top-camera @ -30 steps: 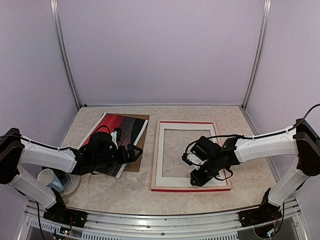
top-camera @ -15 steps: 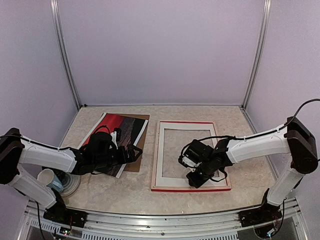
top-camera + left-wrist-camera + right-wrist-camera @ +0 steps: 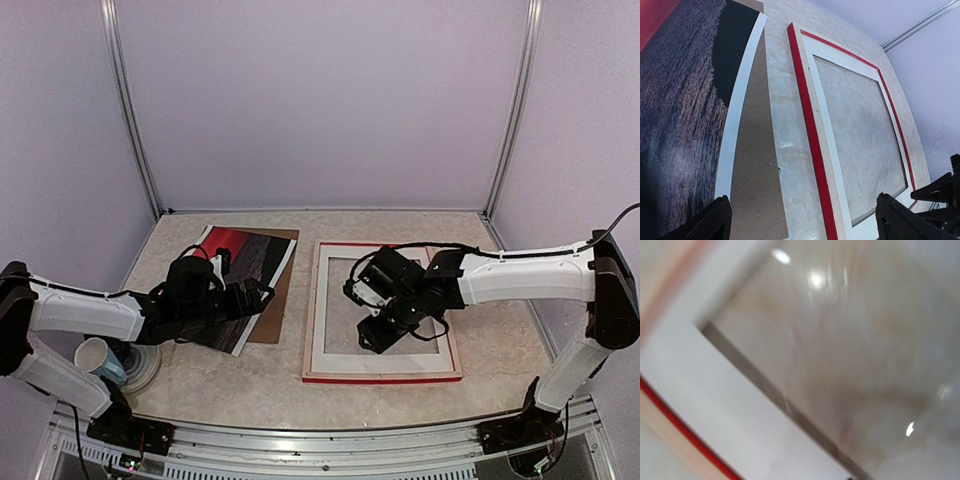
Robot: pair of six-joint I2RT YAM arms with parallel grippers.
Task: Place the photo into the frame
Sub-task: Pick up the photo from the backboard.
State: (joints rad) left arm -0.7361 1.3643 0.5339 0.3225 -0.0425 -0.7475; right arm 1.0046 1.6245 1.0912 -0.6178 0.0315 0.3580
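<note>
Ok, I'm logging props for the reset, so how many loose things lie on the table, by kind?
Photo: 1
Cardboard backing board: 1
Frame: 1
Paper cup: 1
Round grey item beside the cup, kind unclear: 1
Total: 5

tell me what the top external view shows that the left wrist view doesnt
Only the top external view: the paper cup at the near left edge, and the right arm reaching over the frame. Only the left wrist view: the left gripper close up, its fingers spread wide with nothing between them. Both: the photo lying on the brown backing board, beside the frame.
</note>
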